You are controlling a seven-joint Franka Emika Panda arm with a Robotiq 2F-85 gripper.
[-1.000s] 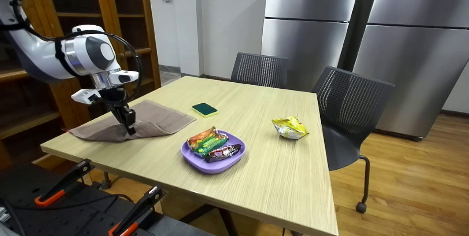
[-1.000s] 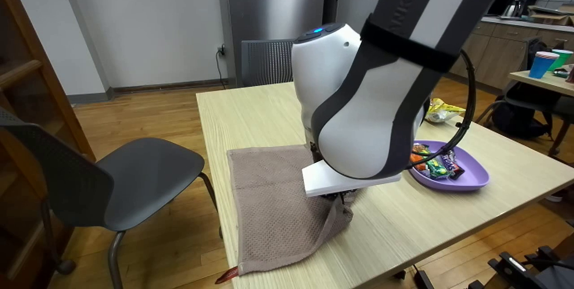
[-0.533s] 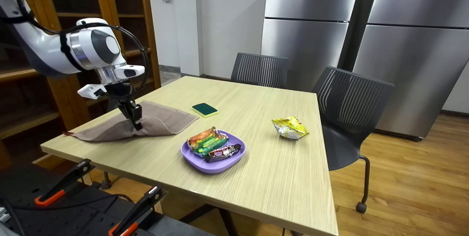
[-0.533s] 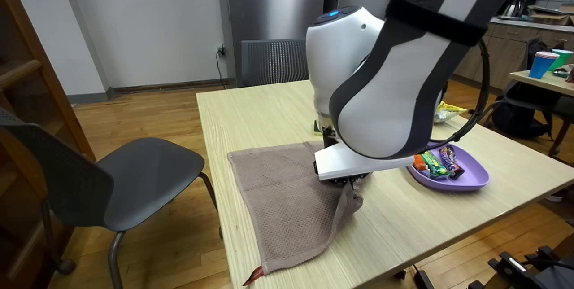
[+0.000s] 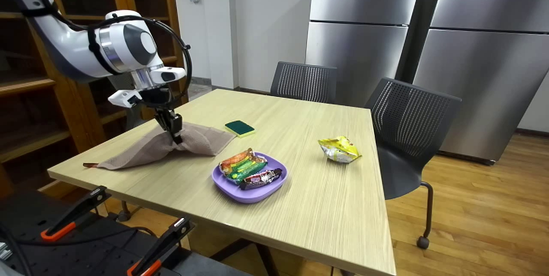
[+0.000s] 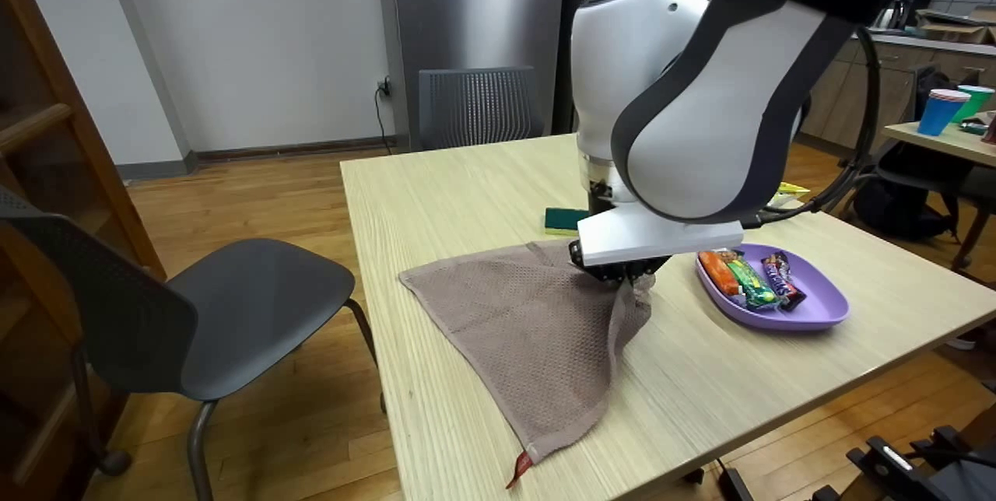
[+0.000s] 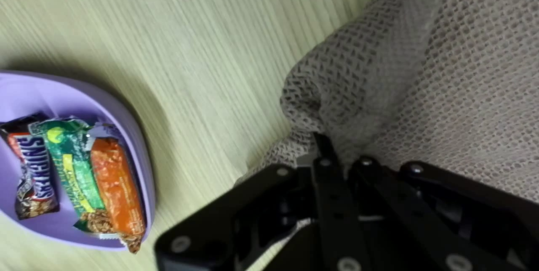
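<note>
Jaws clamped on towel (image 7: 471,107) | pinch partly hidden | wrist view crops plate (image 7: 127,124)

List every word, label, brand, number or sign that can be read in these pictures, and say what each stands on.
"SNICKERS": on the dark wrapper in the purple plate, sideways in the wrist view.
Green wrapper: lettering too blurred to read surely.
Orange wrapper: print too small to read.
Yellow bag: print too blurred to read.
Red tag on the towel: any lettering too small.
</note>
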